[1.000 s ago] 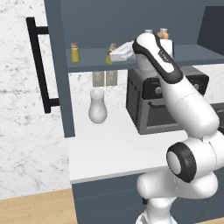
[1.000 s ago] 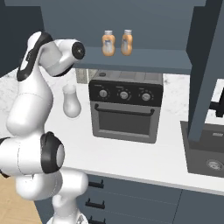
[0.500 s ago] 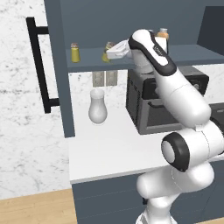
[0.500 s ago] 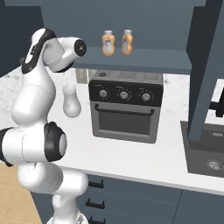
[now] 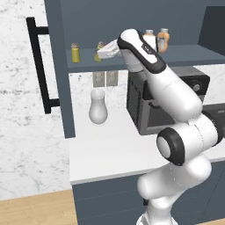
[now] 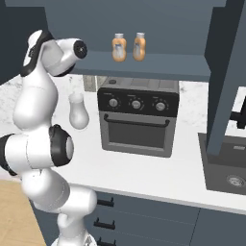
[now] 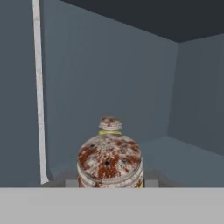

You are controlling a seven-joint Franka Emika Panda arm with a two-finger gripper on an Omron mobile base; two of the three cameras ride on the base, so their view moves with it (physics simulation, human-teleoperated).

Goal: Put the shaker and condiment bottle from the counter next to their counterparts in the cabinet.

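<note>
Item: my hand (image 5: 102,51) is closed around one shaker (image 7: 110,162) at the cabinet shelf (image 5: 132,61). Second shaker (image 5: 76,52) stands at the shelf's left end; two orange bottles (image 6: 129,47) toward its right.

The cabinet shelf (image 5: 184,56), a dark blue-grey board, carries 2 yellow-green shakers at its left end: 1 stands alone (image 5: 75,52) near the cabinet's side wall, the other (image 5: 99,52) just to its right, its cap close in front of the camera in the hand view (image 7: 110,161) with the first one partly hidden behind it. Further right on the same shelf stand 2 orange condiment bottles (image 6: 119,47) (image 6: 139,46), side by side and upright, with a small gap between them. Below, the white worktop (image 5: 105,151) bears a white vase (image 5: 98,107) near the back wall and a black toaster oven (image 6: 137,121) to its right.
</note>
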